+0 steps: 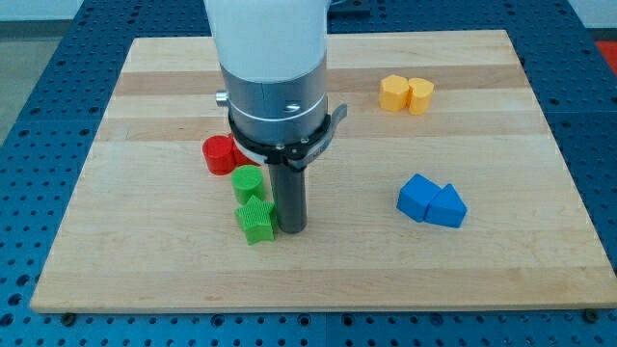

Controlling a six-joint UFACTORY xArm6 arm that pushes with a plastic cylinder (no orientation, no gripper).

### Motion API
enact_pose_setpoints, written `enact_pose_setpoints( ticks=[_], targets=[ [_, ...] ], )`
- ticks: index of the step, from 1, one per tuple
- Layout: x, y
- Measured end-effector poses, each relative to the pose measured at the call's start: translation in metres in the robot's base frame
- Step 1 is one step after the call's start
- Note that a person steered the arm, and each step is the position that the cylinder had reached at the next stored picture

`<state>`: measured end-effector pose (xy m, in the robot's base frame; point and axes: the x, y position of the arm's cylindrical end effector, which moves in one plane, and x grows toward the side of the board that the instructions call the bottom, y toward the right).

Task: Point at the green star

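My tip (pixel 293 229) rests on the table (pixel 501 270), touching the green star (pixel 255 221) on its right; no gripper jaws to report.

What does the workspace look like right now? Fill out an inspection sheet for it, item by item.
Surface: pale wooden board, flat, with a blue perforated bench around it.
Job's things: green star lies low on the board, left of centre; my tip stands right beside it on the view's right, close enough to touch or nearly so.
Clutter: green cylinder just above the star; two red blocks side by side up and left of it; two yellow blocks side by side at the top right; two blue blocks together at the right.
Grippers: none fitted, only the rod.
Cables: nothing seen.
Surroundings: blue bench, a red thing at the top right edge, grey floor at the top left.
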<state>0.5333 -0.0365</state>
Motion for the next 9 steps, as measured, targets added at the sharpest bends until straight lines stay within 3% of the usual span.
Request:
enact_pose_setpoints(
  ticks=[2,5,6,7,9],
  targets=[
    [-0.008,-0.008],
    [-0.219,-0.009],
    [-0.242,-0.075],
    [-0.243,-0.153],
    [-0.12,-0.233]
  ],
)
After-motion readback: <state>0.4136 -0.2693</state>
